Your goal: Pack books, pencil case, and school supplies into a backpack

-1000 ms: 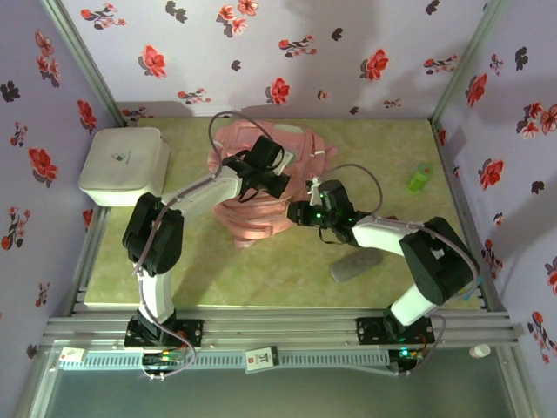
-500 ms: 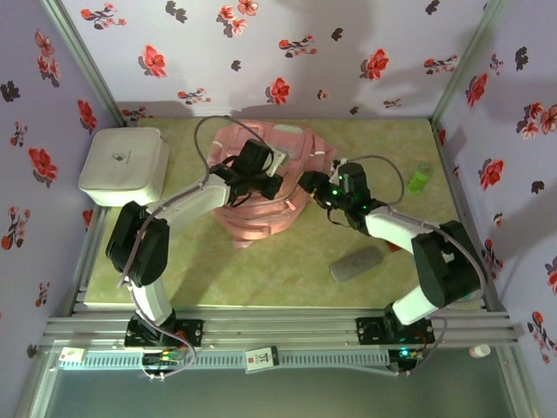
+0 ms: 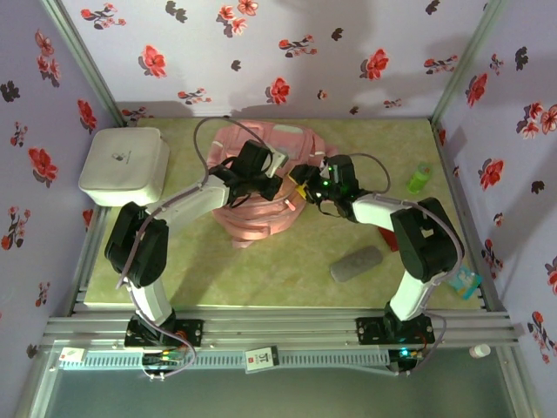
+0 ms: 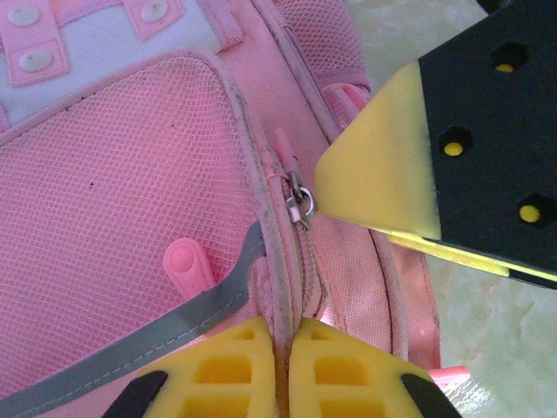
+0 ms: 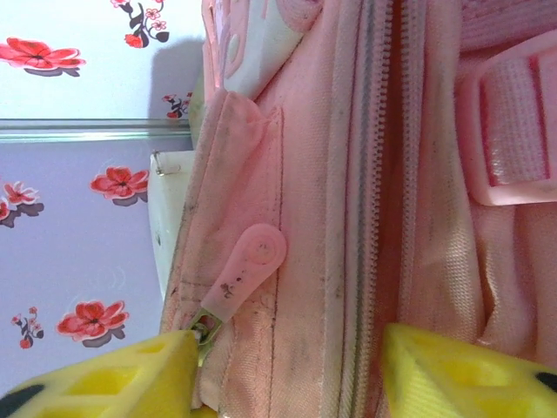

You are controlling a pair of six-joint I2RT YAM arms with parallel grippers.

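The pink backpack (image 3: 261, 213) lies at the back middle of the table. My left gripper (image 4: 285, 370) is shut on a ridge of the backpack (image 4: 113, 200) beside its zipper, and stands over the bag (image 3: 264, 177) in the top view. My right gripper (image 5: 287, 379) is open, its yellow fingers (image 5: 122, 379) on either side of the bag's zipped side (image 5: 383, 174). One finger touches the metal slider under a pink zipper pull (image 5: 248, 261). That finger (image 4: 383, 174) also meets the slider (image 4: 300, 207) in the left wrist view. The grey pencil case (image 3: 357, 263) lies near right. The books are out of view.
A white rounded box (image 3: 124, 164) stands at the back left. A small green object (image 3: 420, 177) lies at the back right, and a teal thing (image 3: 466, 280) sits by the right rail. Flowered walls close in three sides.
My right gripper has moved a little at the bag's right side and has opened. The left gripper, still shut on the bag, has shifted a little to the left.
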